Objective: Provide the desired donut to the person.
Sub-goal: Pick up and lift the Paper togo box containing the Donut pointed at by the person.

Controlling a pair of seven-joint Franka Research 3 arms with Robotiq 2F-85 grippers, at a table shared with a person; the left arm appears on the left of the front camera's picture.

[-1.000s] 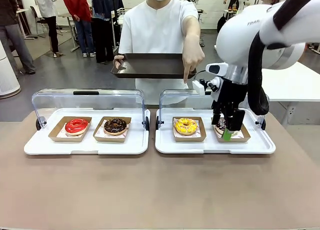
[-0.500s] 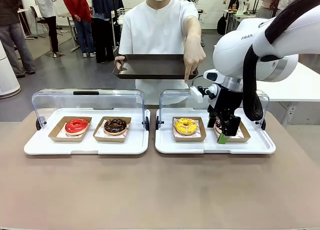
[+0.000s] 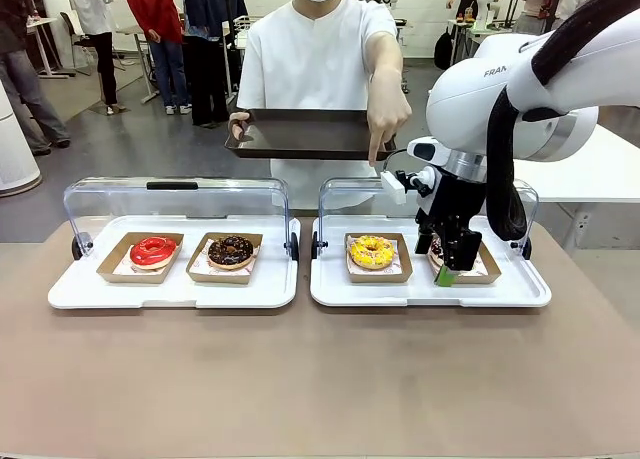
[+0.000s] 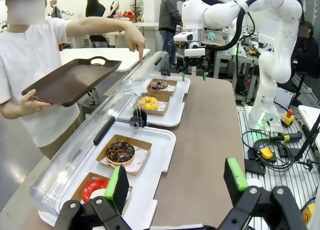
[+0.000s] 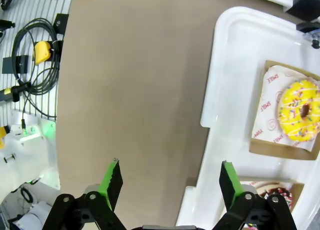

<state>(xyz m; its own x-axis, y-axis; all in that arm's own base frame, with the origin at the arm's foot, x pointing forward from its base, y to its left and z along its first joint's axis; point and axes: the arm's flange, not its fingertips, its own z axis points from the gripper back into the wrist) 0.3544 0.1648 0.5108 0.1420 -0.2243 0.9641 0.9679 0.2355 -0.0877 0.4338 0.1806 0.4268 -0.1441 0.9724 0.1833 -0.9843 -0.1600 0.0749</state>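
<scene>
Four donuts [image 3: 371,250], right jaws apart by rightmost donut [image 5: 275,194], seemingly chocolate

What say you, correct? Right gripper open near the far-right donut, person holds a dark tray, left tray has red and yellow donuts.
No. Front view: the left tray holds the red donut and a chocolate donut; the yellow donut is in the right tray. Rest stands: right gripper open near the far-right donut, person holds the dark tray.

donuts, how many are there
4: a red donut and a chocolate donut in the left tray, a yellow donut and a dark donut in the right tray, the last partly hidden by the right gripper.
</scene>
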